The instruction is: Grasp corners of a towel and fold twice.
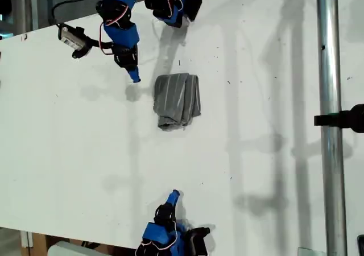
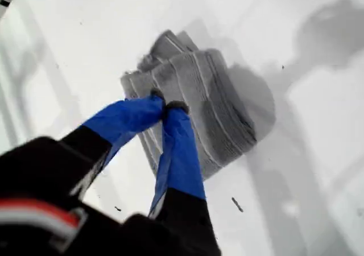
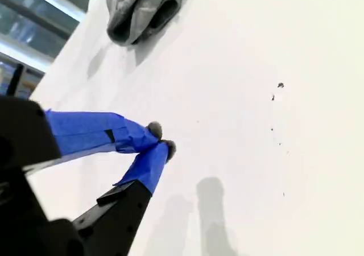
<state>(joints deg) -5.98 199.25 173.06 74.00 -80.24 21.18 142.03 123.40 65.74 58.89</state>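
Blue jaws of my second gripper (image 3: 162,139) closed, empty, well apart from towel (image 1: 177,100). My first gripper (image 2: 165,105) pinched shut just beside towel, holding nothing. Towel: soft, light, limp, folded mid-desk (image 1: 68,153). Grip layered corners.

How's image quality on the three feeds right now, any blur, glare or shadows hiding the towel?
Exterior view: sharp, evenly lit; faint arm shadows streak the white table, none over the towel. First wrist view: soft focus with some blur; my first gripper overlaps the towel and a grey shadow falls beside it. Second wrist view: table bright, nearly washed out; towel only partly in frame, my second gripper away from it.
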